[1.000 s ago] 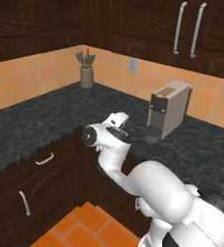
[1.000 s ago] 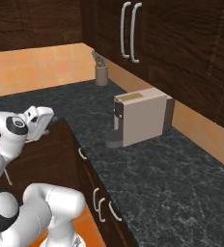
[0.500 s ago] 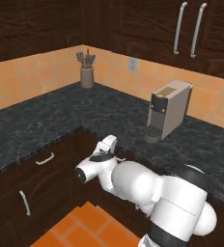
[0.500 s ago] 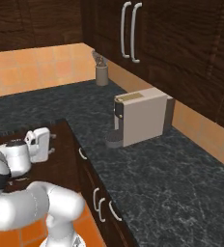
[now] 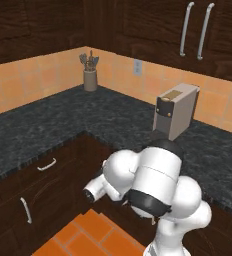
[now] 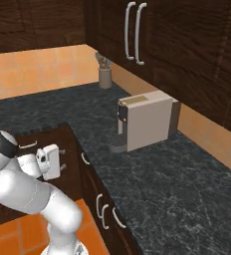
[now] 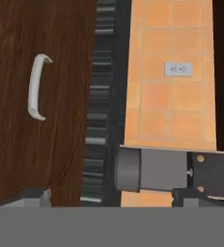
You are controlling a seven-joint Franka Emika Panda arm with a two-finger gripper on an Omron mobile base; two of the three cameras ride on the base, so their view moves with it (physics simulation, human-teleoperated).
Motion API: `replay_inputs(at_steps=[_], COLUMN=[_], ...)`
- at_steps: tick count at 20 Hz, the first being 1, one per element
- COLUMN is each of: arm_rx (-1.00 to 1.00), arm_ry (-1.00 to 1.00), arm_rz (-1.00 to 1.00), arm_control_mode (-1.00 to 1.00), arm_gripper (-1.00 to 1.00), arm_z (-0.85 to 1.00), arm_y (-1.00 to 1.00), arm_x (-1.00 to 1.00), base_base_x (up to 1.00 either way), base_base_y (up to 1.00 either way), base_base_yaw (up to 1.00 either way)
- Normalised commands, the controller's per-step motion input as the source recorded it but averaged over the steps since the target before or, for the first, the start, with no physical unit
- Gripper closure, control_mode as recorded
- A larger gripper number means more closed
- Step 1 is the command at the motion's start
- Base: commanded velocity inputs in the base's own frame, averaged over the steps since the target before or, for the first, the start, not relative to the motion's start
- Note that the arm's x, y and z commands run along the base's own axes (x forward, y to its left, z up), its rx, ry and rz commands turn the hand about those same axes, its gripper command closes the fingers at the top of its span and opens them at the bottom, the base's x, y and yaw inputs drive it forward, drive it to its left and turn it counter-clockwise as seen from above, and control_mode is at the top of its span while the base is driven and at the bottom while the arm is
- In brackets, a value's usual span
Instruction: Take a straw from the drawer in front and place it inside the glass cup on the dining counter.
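Observation:
My gripper (image 7: 110,198) is open, its two dark fingertips (image 7: 35,195) standing far apart with nothing between them. In the hand view, which is rolled sideways, it faces the drawer (image 7: 46,144), a dark brown wooden front that is shut, with a curved silver handle (image 7: 35,87). From the right base view the gripper (image 6: 63,159) hangs low in front of the cabinet faces, a short way from that drawer's handle (image 6: 84,158). The folded white arm (image 5: 153,180) hides the hand in the left base view. The straw is hidden. The glass cup and the dining counter are out of view.
A black speckled worktop (image 5: 48,125) wraps the corner, with a grey coffee machine (image 6: 145,124) and a utensil holder (image 5: 90,75) on it. Other handled drawer fronts (image 5: 46,164) sit under the left run. A wall outlet (image 7: 178,68) is on the orange tiles. Orange floor tiles (image 5: 93,235) lie below.
The arm has folded down from above the counter corner, bringing the hand low in front of the cabinet fronts. The gripper has stayed open.

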Motion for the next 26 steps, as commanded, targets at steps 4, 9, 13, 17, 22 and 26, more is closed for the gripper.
replay_inputs(at_steps=[4,9,13,17,22,26], arm_rx=[-0.04,-0.04,-0.07,-0.02,0.03,0.06], arm_ry=[0.0,0.0,0.0,0.0,0.0,0.05], arm_rz=[-0.13,-0.12,-0.09,-0.01,0.02,0.07], arm_control_mode=[-1.0,-1.0,-1.0,-1.0,-1.0,-1.0], arm_gripper=[-1.0,-1.0,-1.0,-1.0,-1.0,-1.0], arm_z=[-0.49,-0.56,-0.5,-0.41,-0.11,-0.08], arm_y=[0.0,0.0,0.0,0.0,0.0,0.0], arm_x=[0.69,0.46,0.09,0.26,0.55,0.71], base_base_x=[0.0,0.0,0.0,0.0,0.0,0.0], base_base_y=[0.0,0.0,0.0,0.0,0.0,0.0], base_base_yaw=[0.0,0.0,0.0,0.0,0.0,0.0])
